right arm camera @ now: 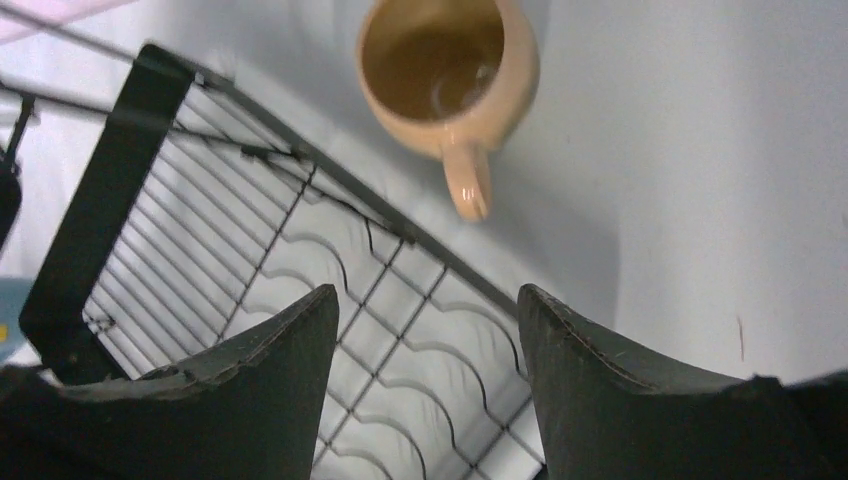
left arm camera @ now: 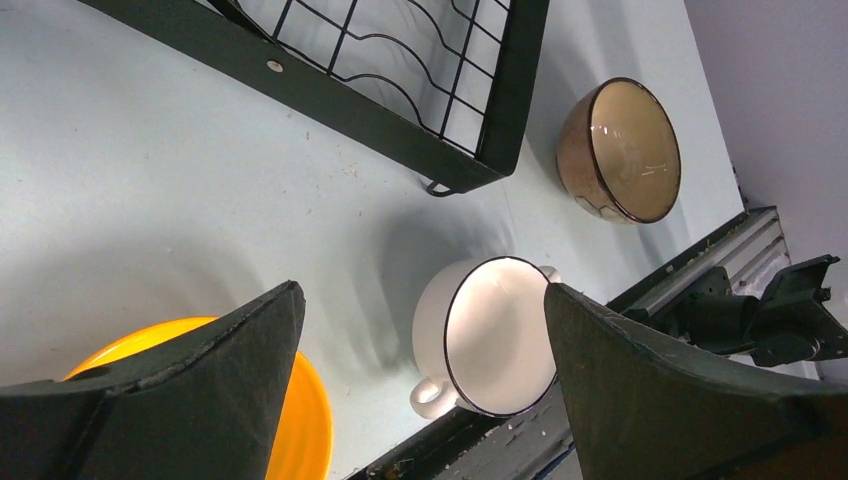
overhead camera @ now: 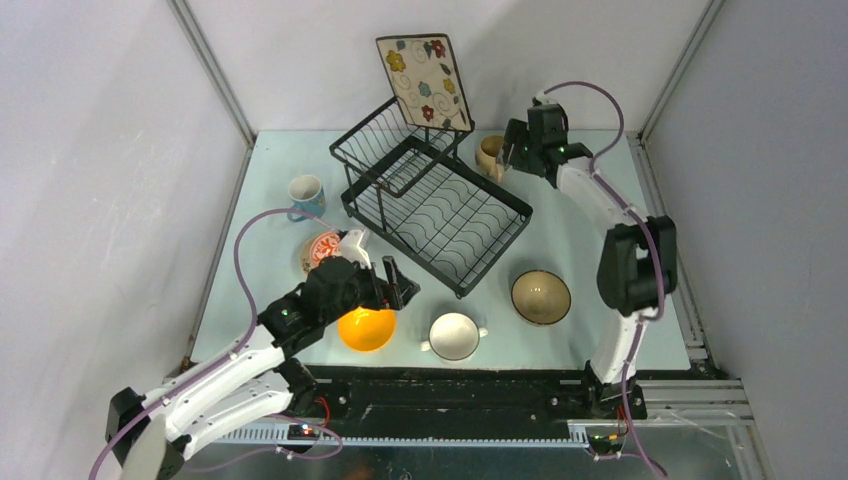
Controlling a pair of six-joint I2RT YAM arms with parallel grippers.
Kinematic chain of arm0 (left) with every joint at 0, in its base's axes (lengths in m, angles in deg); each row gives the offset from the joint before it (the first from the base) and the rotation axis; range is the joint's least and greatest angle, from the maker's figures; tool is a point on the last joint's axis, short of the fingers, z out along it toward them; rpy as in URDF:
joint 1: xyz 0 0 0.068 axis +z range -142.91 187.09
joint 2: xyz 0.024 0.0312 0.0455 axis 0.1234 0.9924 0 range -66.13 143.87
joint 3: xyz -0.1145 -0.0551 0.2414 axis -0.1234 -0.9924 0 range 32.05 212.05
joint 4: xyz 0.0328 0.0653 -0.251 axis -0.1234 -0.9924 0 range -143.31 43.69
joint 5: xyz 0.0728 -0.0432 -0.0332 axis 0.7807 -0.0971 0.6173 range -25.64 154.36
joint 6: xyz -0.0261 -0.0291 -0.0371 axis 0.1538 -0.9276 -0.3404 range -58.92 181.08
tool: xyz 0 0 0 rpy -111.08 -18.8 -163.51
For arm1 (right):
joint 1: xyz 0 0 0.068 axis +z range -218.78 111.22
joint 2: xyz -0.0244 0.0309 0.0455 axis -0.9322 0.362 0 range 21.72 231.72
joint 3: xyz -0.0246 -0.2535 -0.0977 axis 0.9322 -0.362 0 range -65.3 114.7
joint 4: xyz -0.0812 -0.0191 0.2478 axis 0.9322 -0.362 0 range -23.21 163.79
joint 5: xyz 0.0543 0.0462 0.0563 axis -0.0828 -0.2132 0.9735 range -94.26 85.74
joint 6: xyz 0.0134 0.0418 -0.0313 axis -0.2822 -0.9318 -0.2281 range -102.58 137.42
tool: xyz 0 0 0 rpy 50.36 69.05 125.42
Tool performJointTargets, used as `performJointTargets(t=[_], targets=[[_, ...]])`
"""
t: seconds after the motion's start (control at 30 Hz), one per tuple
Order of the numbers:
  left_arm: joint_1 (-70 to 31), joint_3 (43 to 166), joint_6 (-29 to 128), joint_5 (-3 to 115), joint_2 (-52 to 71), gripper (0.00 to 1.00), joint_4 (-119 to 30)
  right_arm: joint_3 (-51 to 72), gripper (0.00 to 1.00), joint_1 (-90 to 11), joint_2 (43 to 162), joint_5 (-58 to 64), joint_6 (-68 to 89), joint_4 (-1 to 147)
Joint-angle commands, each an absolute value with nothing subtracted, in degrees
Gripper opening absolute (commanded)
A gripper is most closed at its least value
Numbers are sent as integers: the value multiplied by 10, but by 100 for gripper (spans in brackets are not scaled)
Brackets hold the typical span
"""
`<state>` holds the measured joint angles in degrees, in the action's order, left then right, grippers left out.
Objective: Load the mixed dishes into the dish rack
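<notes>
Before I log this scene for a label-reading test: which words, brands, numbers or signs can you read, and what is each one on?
None can be read.
The square floral plate bears only flowers and swirls.
The red-patterned bowl shows a pattern too small to tell whether it holds characters.
The beige mug, white two-handled bowl and dish rack show no lettering.
</notes>
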<state>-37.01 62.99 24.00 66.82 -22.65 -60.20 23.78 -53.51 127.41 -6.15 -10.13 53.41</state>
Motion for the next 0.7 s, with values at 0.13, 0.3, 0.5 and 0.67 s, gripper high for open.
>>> performJointTargets(t=[0.13, 0.3, 0.5, 0.67], targets=[[-372, 643, 246, 705, -239, 99, -603, 478, 65, -549, 1445, -63, -60, 462], [-372, 644, 248, 734, -250, 100, -614, 507, 59, -555, 1494, -47, -55, 449], [-372, 635, 240, 738, -254, 100, -601, 514, 57, -555, 1537, -13, -62, 464], [-372, 641, 244, 739, -244, 100, -606, 532, 53, -555, 1566, -28, -67, 457]])
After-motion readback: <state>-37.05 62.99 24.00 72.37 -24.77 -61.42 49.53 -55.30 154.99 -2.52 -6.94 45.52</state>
